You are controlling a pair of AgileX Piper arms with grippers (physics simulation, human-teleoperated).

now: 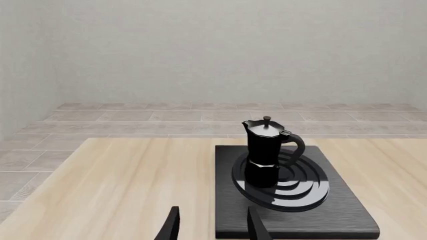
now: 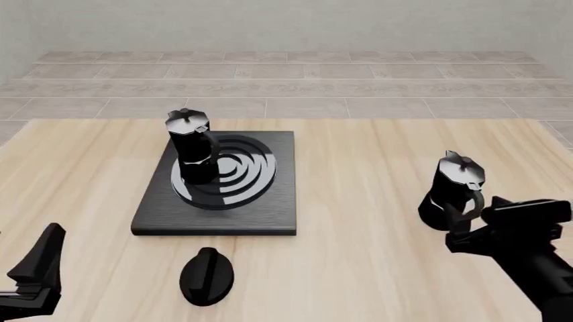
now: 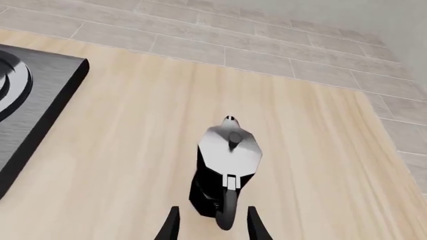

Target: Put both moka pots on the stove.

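**One pot on the burner, one on the bare wood**

My first moka pot [image 2: 190, 146] stands upright on the stove [image 2: 268, 213], on the left part of the burner rings [image 2: 235, 176], its curved handle turned to the right. It is glossy black and faceted, with a small knob on its lid. The stove is a flat square black slab lying left of centre on the table. My second moka pot [image 2: 453, 190] (same build, lid showing silvery from above) stands upright on the wood well to the right of the stove, its handle [image 3: 227, 208] pointing toward the near edge.
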